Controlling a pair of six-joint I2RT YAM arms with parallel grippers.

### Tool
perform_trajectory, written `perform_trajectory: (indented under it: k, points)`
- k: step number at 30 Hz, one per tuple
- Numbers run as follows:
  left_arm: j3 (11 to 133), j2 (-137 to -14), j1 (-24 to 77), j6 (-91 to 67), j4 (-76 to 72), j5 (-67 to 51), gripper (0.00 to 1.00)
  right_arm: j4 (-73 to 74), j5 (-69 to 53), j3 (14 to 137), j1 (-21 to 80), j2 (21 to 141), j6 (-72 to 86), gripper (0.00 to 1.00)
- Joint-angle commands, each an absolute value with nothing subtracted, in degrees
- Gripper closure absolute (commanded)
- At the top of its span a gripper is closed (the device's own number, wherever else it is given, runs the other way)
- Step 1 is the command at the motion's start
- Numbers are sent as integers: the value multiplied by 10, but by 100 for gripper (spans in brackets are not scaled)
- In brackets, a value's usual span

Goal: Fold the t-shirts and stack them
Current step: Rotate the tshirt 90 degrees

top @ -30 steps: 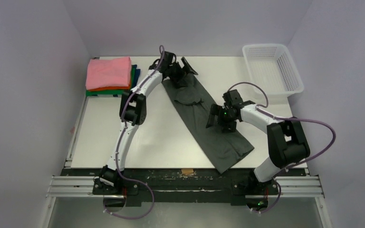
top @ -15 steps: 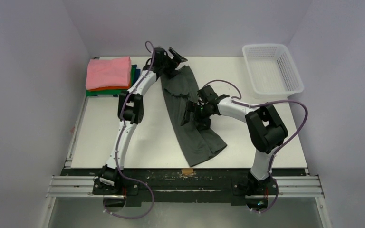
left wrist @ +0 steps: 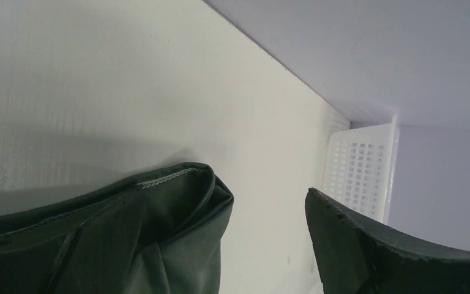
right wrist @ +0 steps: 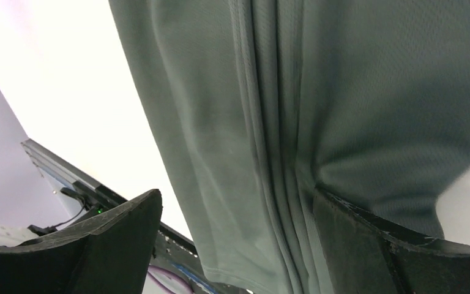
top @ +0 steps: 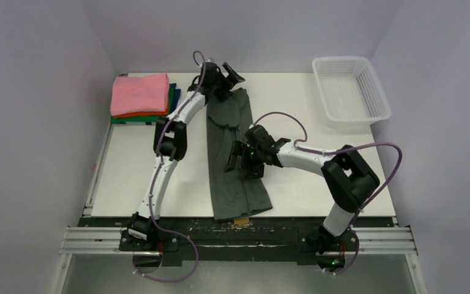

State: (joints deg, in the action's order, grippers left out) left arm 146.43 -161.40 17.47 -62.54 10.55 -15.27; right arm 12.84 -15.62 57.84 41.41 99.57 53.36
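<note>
A dark charcoal-grey t-shirt (top: 231,153) lies as a long narrow strip from the back middle of the table to its front edge. My left gripper (top: 225,75) is open at the shirt's far end; in the left wrist view the hemmed cloth end (left wrist: 128,239) bunches over the left side and one finger (left wrist: 367,251) shows bare. My right gripper (top: 242,162) is open, low over the strip's middle; in the right wrist view the cloth (right wrist: 318,104) fills the gap between the fingers (right wrist: 104,239). Folded pink (top: 139,92), orange (top: 136,114), green (top: 127,120) and dark blue (top: 175,97) shirts are stacked at the back left.
A white mesh basket (top: 350,90) stands at the back right, also in the left wrist view (left wrist: 358,177). The black rail (top: 238,229) runs along the front edge just below the shirt's near end. Bare white table (top: 134,171) lies left of the strip.
The shirt's near end has swung left, from diagonal to nearly straight toward the front edge. My right gripper moved left with it. My left gripper shifted slightly at the far end.
</note>
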Motion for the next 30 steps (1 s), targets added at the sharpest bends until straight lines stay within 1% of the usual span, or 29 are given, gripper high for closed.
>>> perform_trajectory:
  k: [1, 6, 9, 12, 14, 16, 18, 20, 22, 25, 28, 30]
  points:
    - [1443, -1494, 174, -506, 146, -171, 0, 173, -82, 581, 411, 923, 513, 7]
    - [1383, -1346, 171, -431, 199, -212, 0, 205, -33, 609, 410, 873, 457, 6]
    - [1273, -1226, 171, -387, 235, -187, 0, 227, -4, 659, 409, 882, 390, 6]
    - [1111, -1081, 170, -366, 265, -89, 0, 245, 25, 730, 401, 927, 311, 6]
    - [969, -980, 168, -366, 236, -59, 0, 223, 23, 770, 384, 964, 282, 6]
    - [844, -886, 168, -365, 209, -65, 0, 203, 4, 818, 364, 1022, 254, 6]
    - [748, -824, 169, -366, 202, -72, 0, 194, -20, 875, 346, 1087, 238, 6]
    - [665, -776, 169, -373, 196, -79, 0, 197, -49, 959, 332, 1155, 231, 7]
    - [606, -743, 169, -385, 207, -75, 0, 198, -75, 1026, 323, 1220, 221, 8]
    - [545, -711, 169, -395, 230, -73, 0, 199, -76, 1110, 319, 1304, 189, 8]
    - [506, -686, 170, -402, 237, -78, 0, 247, -67, 1206, 304, 1384, 177, 7]
    - [481, -673, 173, -405, 234, -90, 0, 255, -76, 1232, 292, 1416, 188, 8]
